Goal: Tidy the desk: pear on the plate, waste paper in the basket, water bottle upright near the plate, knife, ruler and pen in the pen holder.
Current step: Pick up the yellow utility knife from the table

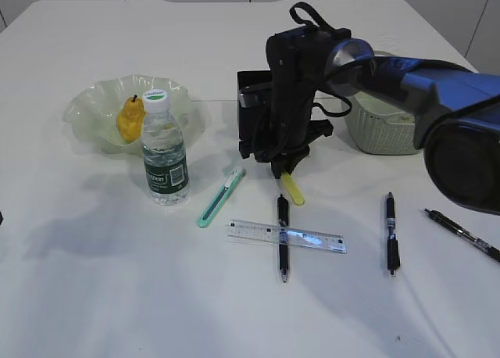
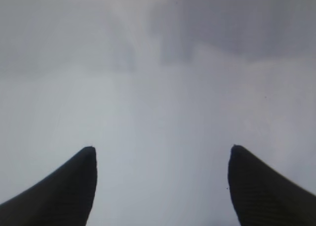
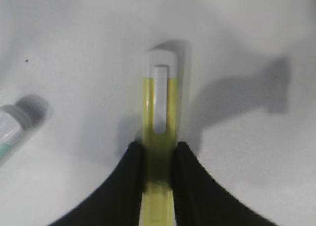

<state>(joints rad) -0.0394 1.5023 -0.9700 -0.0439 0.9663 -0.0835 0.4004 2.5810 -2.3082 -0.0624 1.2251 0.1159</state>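
On the white table (image 1: 94, 295), exterior view: right gripper (image 1: 283, 173) points down just in front of the black pen holder (image 1: 251, 100), fingers pinching a yellow knife (image 1: 293, 188) whose lower end slants out toward the camera. Left of the fingers lie a green knife (image 1: 220, 198), then the water bottle (image 1: 165, 151) upright, w/ the plate (image 1: 94, 100) behind it holding the pear (image 1: 130, 119). Nearer the camera than the fingers: the clear ruler (image 1: 287, 236) lying across a black pen (image 1: 282, 237). Right of the fingers: a second pen (image 1: 391, 233), a third pen (image 1: 462, 234) at the edge, and the basket (image 1: 375, 131) behind the arm.

Left wrist view: left gripper (image 2: 162, 186) w/ fingers (image 2: 74, 186) spread wide, nothing between them, only blurred pale surface.

Right wrist view: fingers (image 3: 131, 186) pressed onto both sides of the yellow knife, its white slider end sticking out beyond the tips. Green knife's end at left edge, well apart.
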